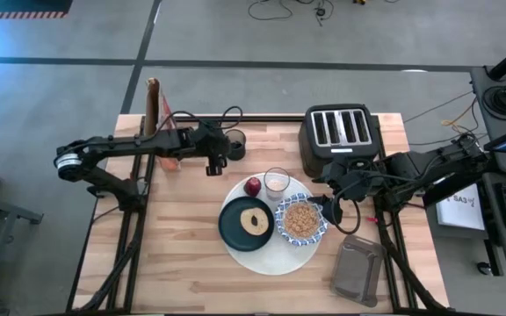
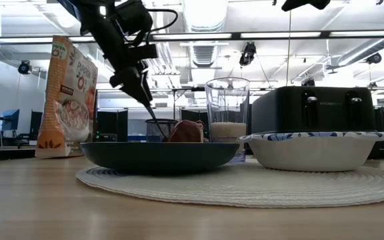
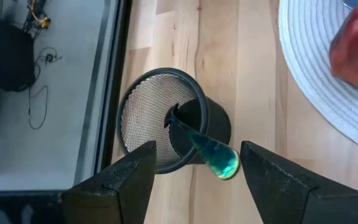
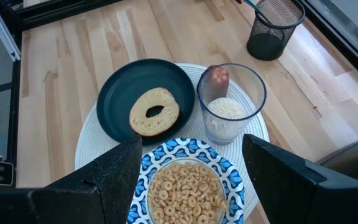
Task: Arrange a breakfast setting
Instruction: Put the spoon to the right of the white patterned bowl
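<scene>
- The big round white mat [image 1: 262, 263] is lying near the front of the table [image 1: 183, 246], gathering the meal into one place setting.
- On the mat, the dark green plate [image 1: 235, 230] is carrying the bagel [image 1: 255, 220], and just beside it the blue-and-white bowl [image 1: 301, 219] is sitting full of cereal.
- The right pincer [image 4: 191, 142] is hovering over that bowl with its fingers spread wide and nothing between them, touching nothing; I judge it is waiting.
- Behind these, the red apple [image 1: 252, 186] and the small clear glass [image 1: 277, 183] are standing on the mat's far edge, close together.
- Farther back, off the mat, the spoon [image 3: 219, 163] is leaning in a black mesh cup [image 3: 148, 118]; it looks like the one piece missing from the setting.
- The left pincer [image 3: 196, 155] is hanging over that cup, its fingers partly open and straddling the spoon's teal handle; a gap is showing on at least one side, so I judge the grip is not yet made.
- The black toaster [image 1: 341, 132] is sitting at the back.
</scene>
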Tool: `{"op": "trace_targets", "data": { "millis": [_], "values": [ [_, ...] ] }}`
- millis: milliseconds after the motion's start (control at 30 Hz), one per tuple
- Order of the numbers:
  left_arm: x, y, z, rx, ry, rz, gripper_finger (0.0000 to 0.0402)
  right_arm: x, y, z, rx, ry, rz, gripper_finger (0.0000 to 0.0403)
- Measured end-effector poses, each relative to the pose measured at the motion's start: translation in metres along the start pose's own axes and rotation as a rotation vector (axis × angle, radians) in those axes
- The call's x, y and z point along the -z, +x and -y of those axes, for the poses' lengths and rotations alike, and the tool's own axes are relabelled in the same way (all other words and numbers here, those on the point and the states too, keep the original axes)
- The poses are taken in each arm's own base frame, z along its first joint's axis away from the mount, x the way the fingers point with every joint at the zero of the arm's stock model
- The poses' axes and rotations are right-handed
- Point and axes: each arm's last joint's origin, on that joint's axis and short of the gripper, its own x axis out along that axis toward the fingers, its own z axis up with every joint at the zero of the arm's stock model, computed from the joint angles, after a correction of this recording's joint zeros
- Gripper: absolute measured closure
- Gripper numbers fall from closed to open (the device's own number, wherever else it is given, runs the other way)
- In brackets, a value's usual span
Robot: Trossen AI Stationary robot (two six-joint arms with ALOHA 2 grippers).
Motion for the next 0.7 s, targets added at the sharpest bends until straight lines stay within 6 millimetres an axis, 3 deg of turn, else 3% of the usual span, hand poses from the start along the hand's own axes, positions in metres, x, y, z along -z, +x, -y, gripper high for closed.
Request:
{"op": "trace_targets", "data": {
  "millis": [267, 500, 700],
  "values": [
    [0.001, 0.002, 0.000, 0.004, -0.013, -0.013, 0.0184, 0.000, 0.000, 0.000, 0.000, 0.000, 0.000, 0.0138],
    [0.003, 0.020, 0.006, 0.032, 0.026, -0.060, 0.0187, 0.000, 0.000, 0.000, -0.001, 0.000, 0.000, 0.0138],
    [0.003, 0.024, 0.004, 0.014, 0.045, -0.064, 0.0222, 0.000, 0.000, 0.000, -0.001, 0.000, 0.001, 0.0138]
  ]
}}
